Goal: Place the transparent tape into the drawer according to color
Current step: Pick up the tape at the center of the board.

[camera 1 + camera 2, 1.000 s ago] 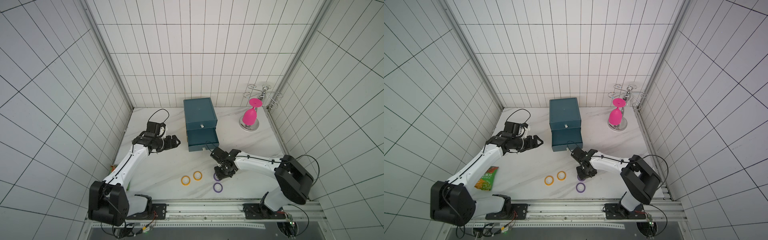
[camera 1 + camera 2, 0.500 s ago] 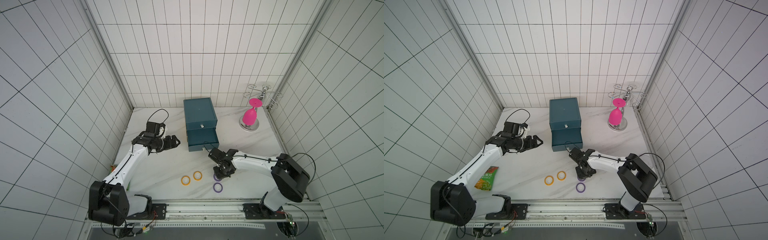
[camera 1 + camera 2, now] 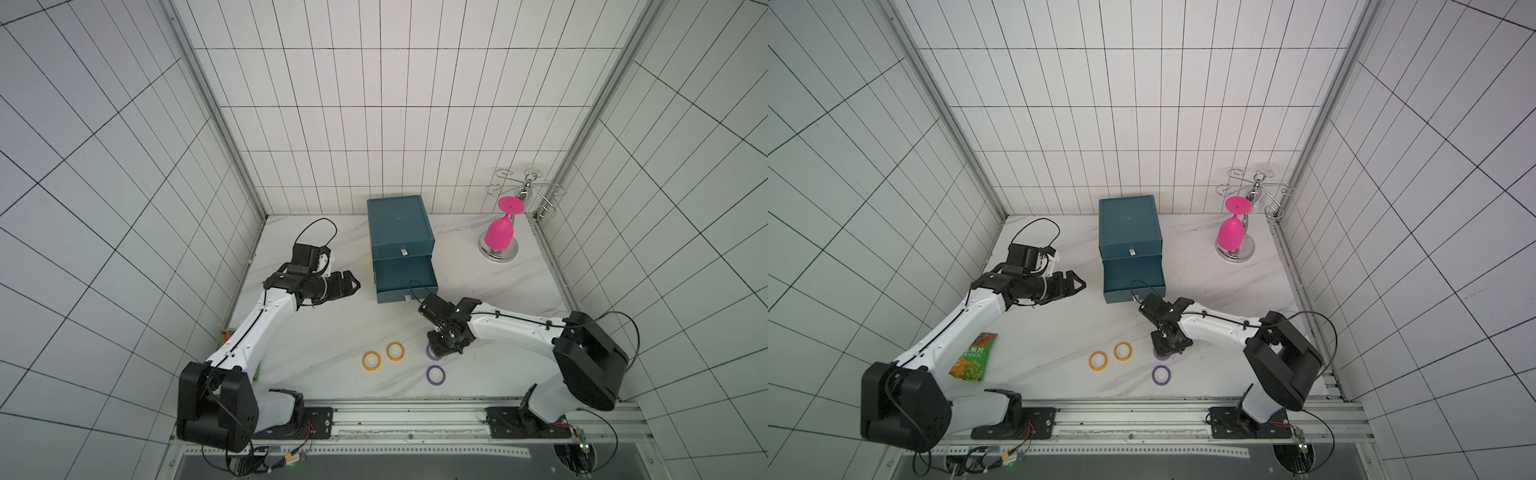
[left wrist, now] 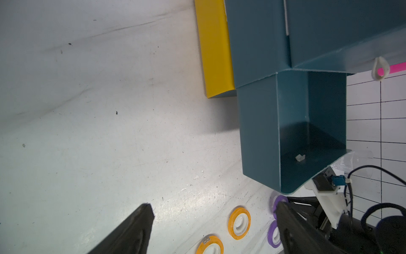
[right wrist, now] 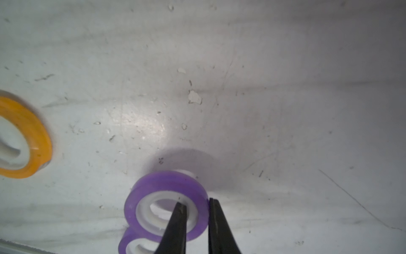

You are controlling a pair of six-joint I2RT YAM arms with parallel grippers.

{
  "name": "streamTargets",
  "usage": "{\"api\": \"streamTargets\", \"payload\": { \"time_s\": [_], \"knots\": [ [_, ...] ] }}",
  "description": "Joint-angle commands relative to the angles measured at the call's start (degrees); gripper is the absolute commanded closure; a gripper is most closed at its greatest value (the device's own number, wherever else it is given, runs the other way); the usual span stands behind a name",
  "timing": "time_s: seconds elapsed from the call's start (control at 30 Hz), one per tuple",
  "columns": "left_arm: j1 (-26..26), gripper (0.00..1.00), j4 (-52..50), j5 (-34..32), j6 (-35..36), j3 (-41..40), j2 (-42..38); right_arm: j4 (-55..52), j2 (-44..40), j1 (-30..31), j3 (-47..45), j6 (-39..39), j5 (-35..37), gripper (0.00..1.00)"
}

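Right hand (image 5: pixel 197 206) narrowed since second ago, now pinching purple tape (image 5: pixel 153 187) wall, one finger inside core. Second purple tape (image 5: pixel 129 244) just in front of it. Left hand (image 3: pixel 356 282) wide open, empty.

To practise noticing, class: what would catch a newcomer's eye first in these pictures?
A pink glass hangs upside down on a chrome rack in the back right corner. A teal cabinet at the back has one drawer pulled open. In front, the right arm's jaws pinch a purple tape ring.

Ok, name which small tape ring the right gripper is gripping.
The purple tape ring nearer the blue drawer cabinet: the right gripper pinches its wall. The other purple ring and both orange-yellow rings lie free.
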Motion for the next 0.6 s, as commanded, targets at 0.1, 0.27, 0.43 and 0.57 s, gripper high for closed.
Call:
{"api": "streamTargets", "payload": {
  "time_s": [0.1,0.27,0.43,0.57],
  "knots": [
    [0.4,0.09,1.0,0.0,0.7,-0.2,-0.8,-3.9,-6.8,-0.6,3.8,1.4,1.3,1.0],
    [0.3,0.09,1.3,0.4,0.4,-0.3,-1.2,-6.2,-11.3,-2.5,8.3,0.5,2.8,1.0],
    [0.3,0.09,1.4,0.9,0.2,-0.4,-2.1,-6.9,-12.6,-4.8,13.1,-0.9,3.9,1.0],
    [0.3,0.09,1.9,1.3,0.0,-1.1,-3.0,-5.9,-11.3,-7.2,17.3,-2.6,4.6,1.0]
  ]
}}
